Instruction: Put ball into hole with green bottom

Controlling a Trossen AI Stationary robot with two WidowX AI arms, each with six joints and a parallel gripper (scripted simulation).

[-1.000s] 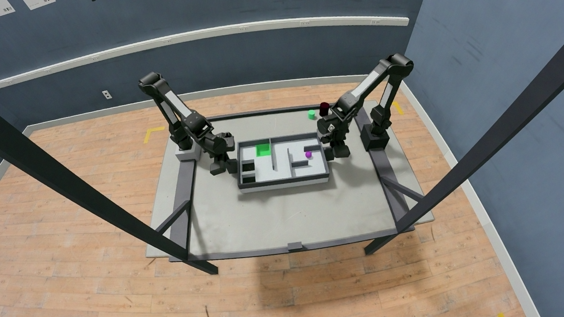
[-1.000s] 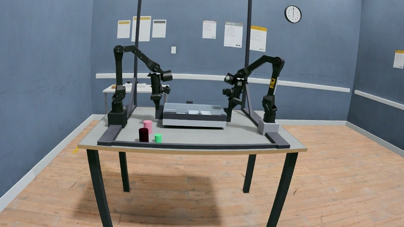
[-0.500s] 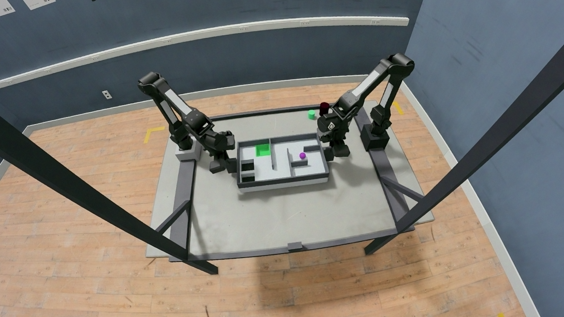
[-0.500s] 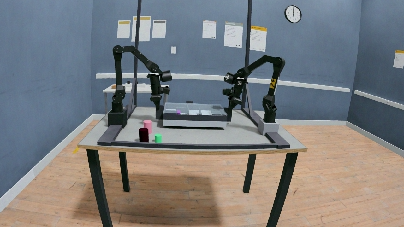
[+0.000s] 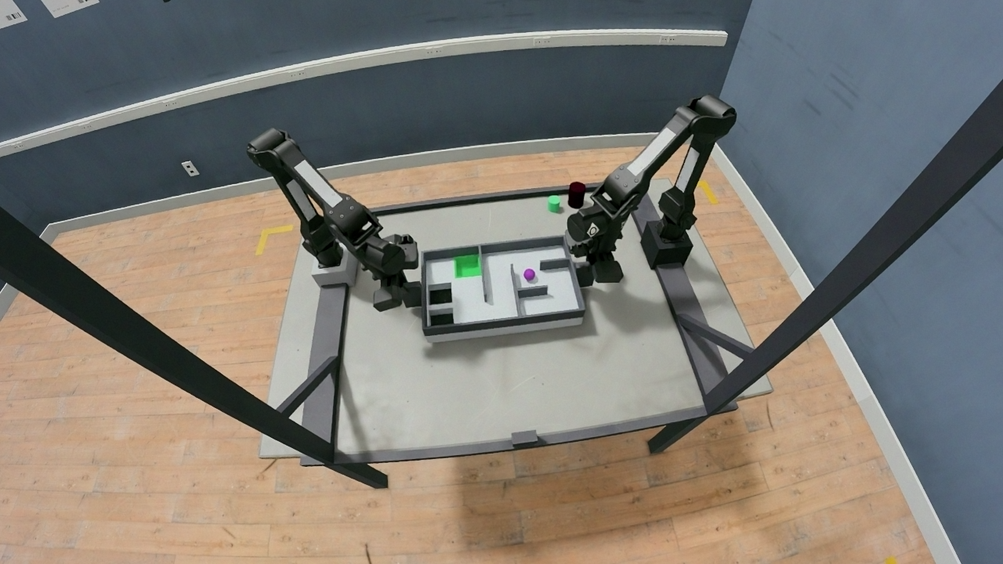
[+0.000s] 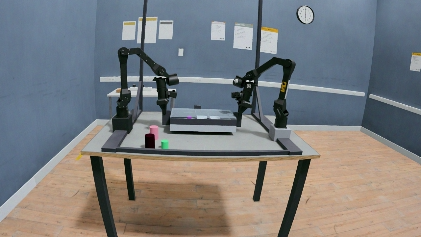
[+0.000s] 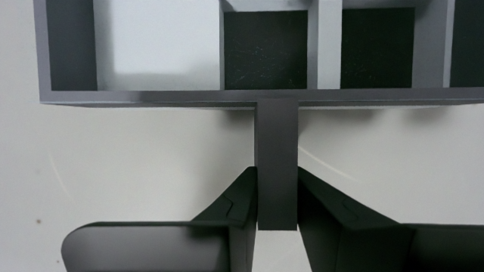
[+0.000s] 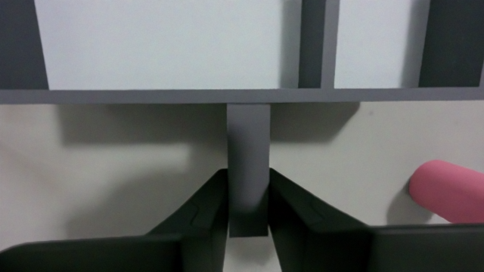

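matt grey tabletop, wood-look flr, clear glossy lid

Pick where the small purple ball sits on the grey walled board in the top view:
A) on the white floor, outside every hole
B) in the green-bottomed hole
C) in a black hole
A: the small purple ball shows against white floor, between two short grey inner walls.

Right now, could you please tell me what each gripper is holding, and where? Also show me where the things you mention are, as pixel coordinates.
Left gripper (image 5: pixel 411 294) (image 6: pixel 238 119) (image 7: pixel 277 196) and right gripper (image 5: pixel 588 275) (image 6: pixel 165 118) (image 8: pixel 245 177) each clamp one end handle of the board (image 5: pixel 501 327) (image 6: pixel 203 128) (image 7: pixel 159 97) (image 8: pixel 151 97).
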